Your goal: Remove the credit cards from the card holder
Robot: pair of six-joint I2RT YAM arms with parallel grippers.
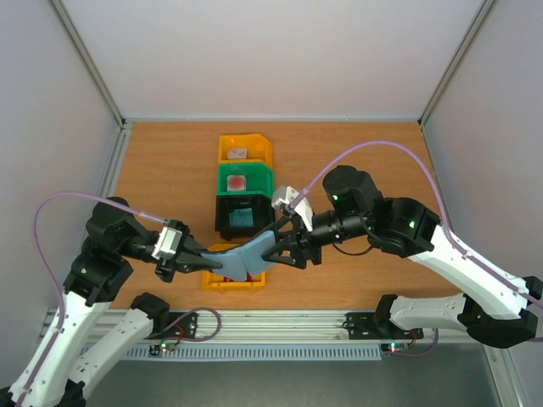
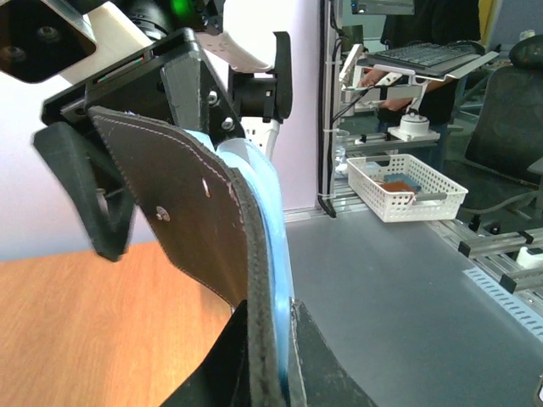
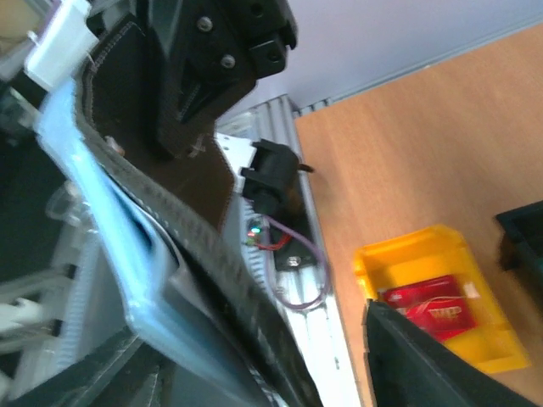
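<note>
pinching the 9 o'clock end of the holder [image 1: 242,261] with the left gripper [image 1: 202,261], fingers pressed together on it. from the left wrist, black stitched cover and pale blue pockets squeezed flat between the two fingers.

reaching in from 3 o'clock with the right gripper [image 1: 273,248], fingers spread, one on either side of the holder's other end. from the right wrist, the 5 o'clock finger well apart from the holder, with rail and table showing in the gap. cannot tell whether the other finger touches it.

holding the holder open and up off the table, stretched between the two grippers in a shallow sagging curve. grey-blue pockets up in the top view, black cover underneath.

straight below it, the near yellow bin [image 1: 233,287], with a red card [image 3: 428,307] lying flat inside. next toward 12 o'clock, the black bin [image 1: 222,225], with a teal card [image 1: 243,217] in it. beyond that, the green bin [image 1: 225,180], holding a small reddish thing [image 1: 237,182]. last at 12 o'clock, the far yellow bin [image 1: 225,153], with a pale thing [image 1: 237,153] inside, too small to tell what. all four bins in one line, each just beside the next, on the wooden table [image 1: 161,170].

arms coming in from 8 and 4 o'clock, a purple cable [image 1: 51,203] looping over each. bases bolted to the metal rail [image 1: 280,324] at 6 o'clock.
</note>
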